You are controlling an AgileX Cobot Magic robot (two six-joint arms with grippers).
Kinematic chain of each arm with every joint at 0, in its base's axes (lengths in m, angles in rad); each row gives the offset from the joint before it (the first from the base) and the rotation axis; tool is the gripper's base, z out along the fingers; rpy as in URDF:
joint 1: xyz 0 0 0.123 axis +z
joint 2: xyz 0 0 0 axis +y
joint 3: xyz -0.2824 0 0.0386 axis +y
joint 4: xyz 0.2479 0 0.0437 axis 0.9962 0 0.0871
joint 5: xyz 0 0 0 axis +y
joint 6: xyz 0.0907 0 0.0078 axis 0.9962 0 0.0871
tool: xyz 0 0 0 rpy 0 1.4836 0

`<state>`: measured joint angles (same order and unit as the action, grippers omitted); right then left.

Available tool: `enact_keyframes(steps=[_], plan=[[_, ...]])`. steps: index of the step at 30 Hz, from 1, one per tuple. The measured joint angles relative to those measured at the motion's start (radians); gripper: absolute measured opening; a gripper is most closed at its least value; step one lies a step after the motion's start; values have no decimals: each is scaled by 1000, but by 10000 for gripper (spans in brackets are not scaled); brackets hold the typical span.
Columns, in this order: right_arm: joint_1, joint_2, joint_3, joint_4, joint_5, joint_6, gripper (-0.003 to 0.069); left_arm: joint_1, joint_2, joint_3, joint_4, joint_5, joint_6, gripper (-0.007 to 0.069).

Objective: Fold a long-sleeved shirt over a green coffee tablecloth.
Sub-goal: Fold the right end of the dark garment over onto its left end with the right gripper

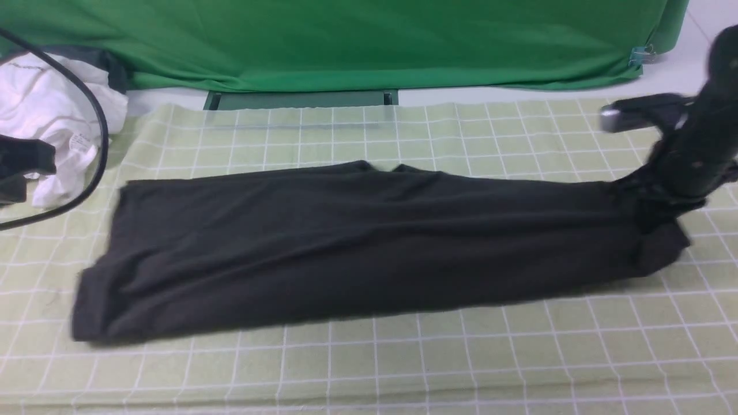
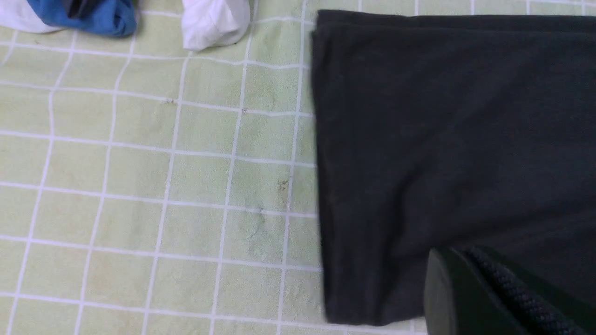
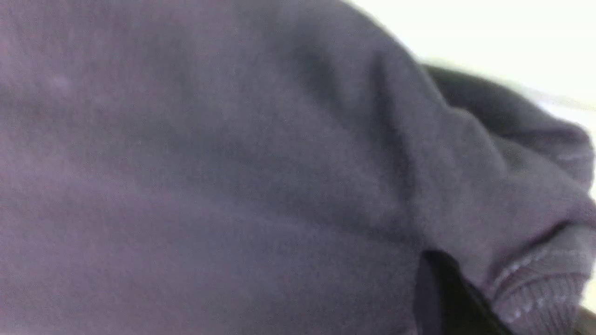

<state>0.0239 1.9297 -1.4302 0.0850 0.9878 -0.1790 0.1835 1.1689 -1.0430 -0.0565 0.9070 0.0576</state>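
The long-sleeved shirt lies as a long dark band across the green coffee tablecloth, logo and label hidden. My right gripper is shut on the shirt's right end and holds that end bunched and raised off the cloth. In the right wrist view the knit fabric fills the picture, with a ribbed cuff beside one dark finger. My left gripper hangs at the far left, apart from the shirt. Only one of its fingers shows, off to the left of the shirt.
A white garment is heaped at the back left, with a black cable curving over it. The left wrist view shows blue cloth next to it. A vivid green backdrop hangs behind the table.
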Motion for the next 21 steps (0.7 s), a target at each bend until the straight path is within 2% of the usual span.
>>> enact_keyframes(steps=[5,9,13,17,18,19,21], plan=[[-91,-43,-51,-59,103,55,51,0,0,0,-15,0,1,11],[-91,-74,-108,-31,168,66,51,0,0,0,-46,0,11,11],[-18,-109,-179,62,218,68,51,0,0,0,-82,-3,30,11],[142,-113,-239,159,223,101,51,0,0,0,-91,-3,31,11],[150,-113,-241,159,223,104,51,0,0,0,-91,-3,31,11],[217,-109,-258,168,222,129,51,0,0,0,-95,-3,31,11],[284,-104,-279,174,212,150,51,0,0,0,-100,-3,32,11]])
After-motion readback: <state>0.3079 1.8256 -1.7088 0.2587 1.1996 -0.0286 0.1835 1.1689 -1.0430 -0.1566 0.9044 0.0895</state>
